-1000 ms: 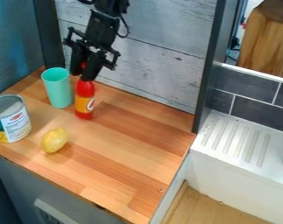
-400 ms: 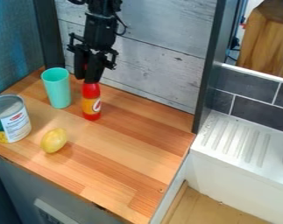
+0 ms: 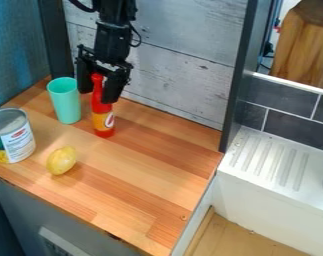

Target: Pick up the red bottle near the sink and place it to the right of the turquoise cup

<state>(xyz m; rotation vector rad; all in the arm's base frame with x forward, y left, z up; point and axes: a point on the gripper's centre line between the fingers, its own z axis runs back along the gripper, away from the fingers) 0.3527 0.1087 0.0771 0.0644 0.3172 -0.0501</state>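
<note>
The black gripper (image 3: 98,95) hangs over the back left of the wooden counter, its two fingers spread open around the upper part of a red bottle (image 3: 103,120). The bottle stands upright on the counter, with a yellow label and its red tip visible between the fingers. Just left of it is an upright turquoise cup (image 3: 65,102). A yellow lemon-like object (image 3: 61,160) lies nearer the front, and a large can (image 3: 15,140) with a white and green label stands at the left edge.
A grey plank wall (image 3: 177,65) rises close behind the gripper, with a dark post (image 3: 238,80) at its right end. Beyond the wooden counter (image 3: 150,165) on the right is a white ridged drainboard (image 3: 267,162).
The bottle shifted slightly right with the gripper, then stayed in place. Since then the fingers have moved apart, opening around its neck.
</note>
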